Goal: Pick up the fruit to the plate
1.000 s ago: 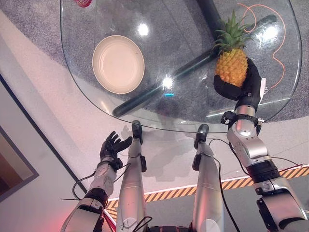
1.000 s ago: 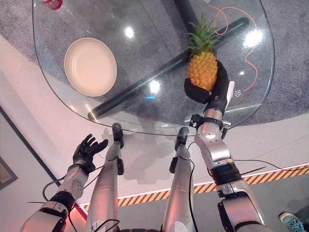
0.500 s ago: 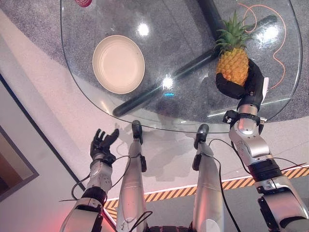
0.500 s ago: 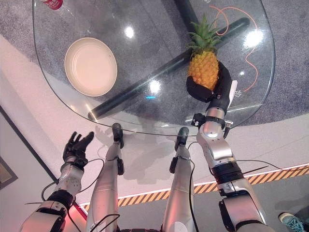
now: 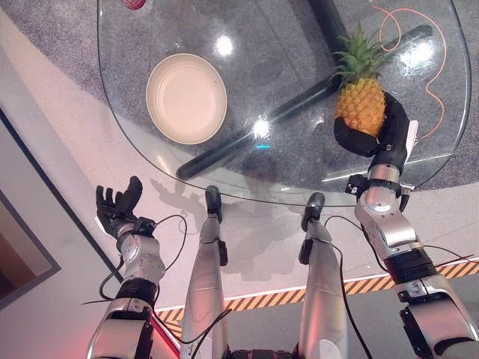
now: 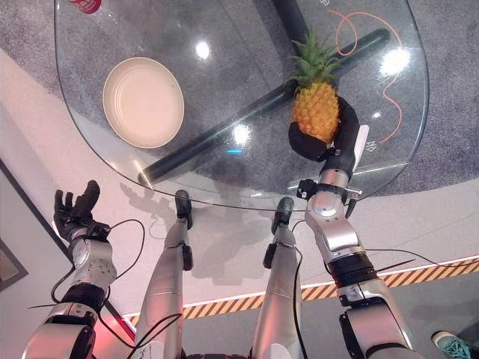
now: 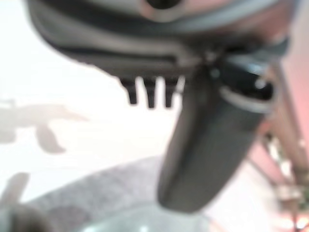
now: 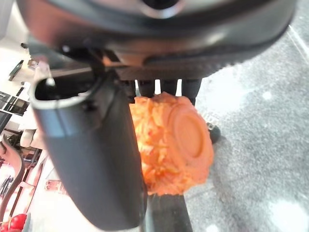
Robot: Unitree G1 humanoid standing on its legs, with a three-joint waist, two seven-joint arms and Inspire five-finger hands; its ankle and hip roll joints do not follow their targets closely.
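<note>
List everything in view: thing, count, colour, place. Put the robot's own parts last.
Pineapple: one, orange with green crown, over the table's right part, held on its side.
Plate: one, cream, bare, on the table's left part.
Can: one, red, at the table's far left edge, cut off by the view.
Cord: one, orange, looping on the glass at far right.
Table: one, clear glass top, dark crossed bars under it.
Right robot hand: one, dark, curled round the pineapple.
Left robot hand: one, dark, open, off the table at lower left.
</note>
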